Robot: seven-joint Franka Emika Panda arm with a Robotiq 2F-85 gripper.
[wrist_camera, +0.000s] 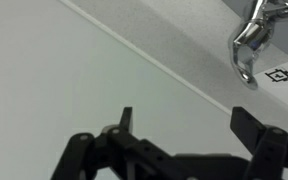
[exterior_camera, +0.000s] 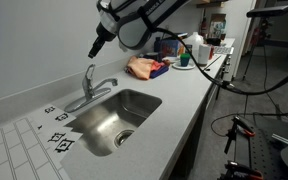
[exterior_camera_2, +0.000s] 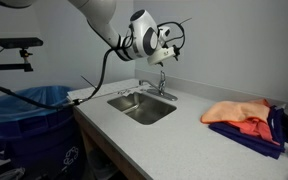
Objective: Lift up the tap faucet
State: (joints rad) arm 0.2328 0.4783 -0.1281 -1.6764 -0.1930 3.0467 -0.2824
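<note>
Claw [wrist_camera: 186, 128] hung open above tap faucet [exterior_camera: 92, 86], apart from it. Sink basin [exterior_camera: 134, 105] had drain [exterior_camera: 124, 138] at bottom. Blue bin [exterior_camera_2: 24, 125] bag-lined, contents hidden.

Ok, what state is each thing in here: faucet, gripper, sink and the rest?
Tap faucet: lever upright, untouched, no water seen.
Gripper: open, empty, in the air near the faucet.
Sink basin: empty.
Orange cloth: crumpled on the counter.
Blue bin: uncovered, bag-lined.
</note>
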